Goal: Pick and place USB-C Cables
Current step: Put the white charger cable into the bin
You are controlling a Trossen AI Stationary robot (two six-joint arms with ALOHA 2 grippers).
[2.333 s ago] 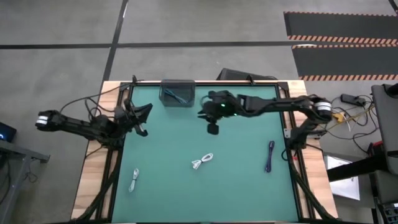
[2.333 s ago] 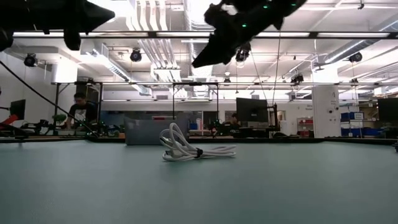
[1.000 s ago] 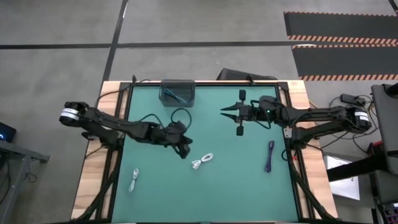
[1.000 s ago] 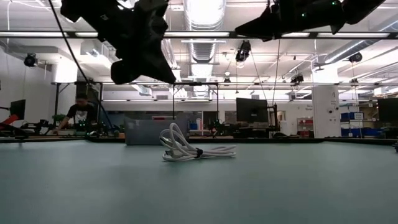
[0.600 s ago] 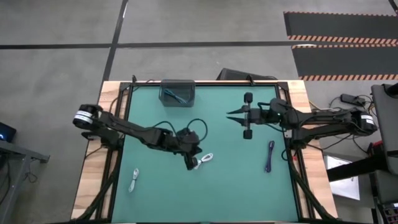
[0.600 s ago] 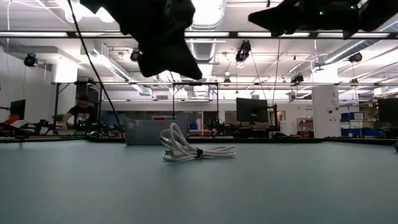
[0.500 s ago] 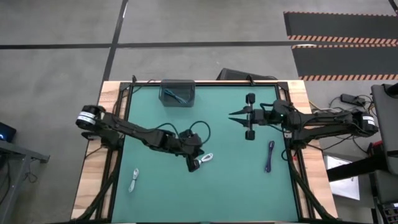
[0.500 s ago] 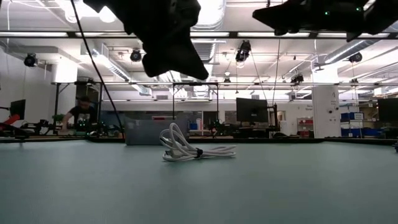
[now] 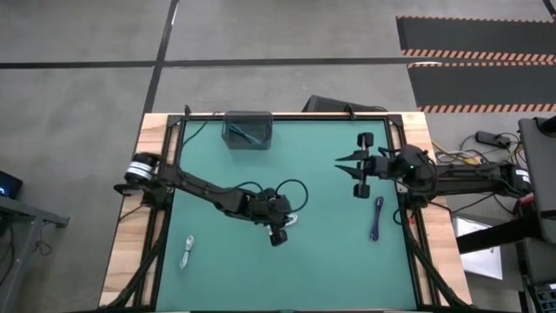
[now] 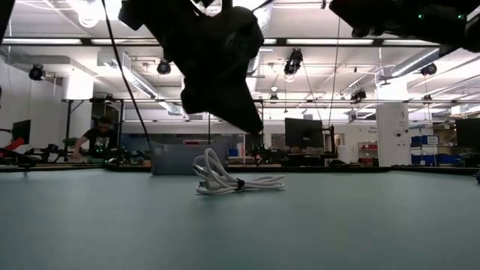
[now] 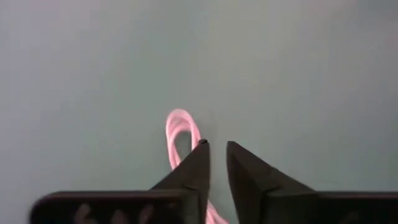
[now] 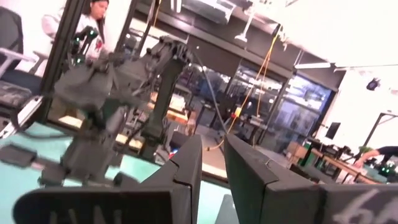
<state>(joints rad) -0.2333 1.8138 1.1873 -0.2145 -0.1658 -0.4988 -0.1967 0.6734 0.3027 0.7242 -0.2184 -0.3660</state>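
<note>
A white USB-C cable bundle [image 9: 293, 218] lies coiled on the green mat at mid-table; the low view shows the bundle [image 10: 225, 178] from the side. My left gripper [image 9: 278, 234] hangs just above it, fingers shut and pointing down, their tips [image 10: 253, 129] clear of the coil. In the left wrist view the cable [image 11: 180, 134] lies beside the left gripper [image 11: 216, 149]. My right gripper [image 9: 339, 161] is shut in the air over the right half of the table, pointing left. A pale grey cable [image 9: 187, 252] and a dark blue-purple cable [image 9: 377, 217] lie flat on the mat.
A dark bin [image 9: 248, 130] stands at the far edge with a grey-blue cable [image 9: 249, 135] inside; in the low view the bin [image 10: 176, 159] sits behind the white bundle. Wooden borders frame the mat. People sit in the room beyond the table [image 10: 96, 135].
My left gripper has moved toward the table's right and near side and come lower, ending over the white cable bundle. My right gripper has drawn back toward the right edge. The cables have stayed where they were.
</note>
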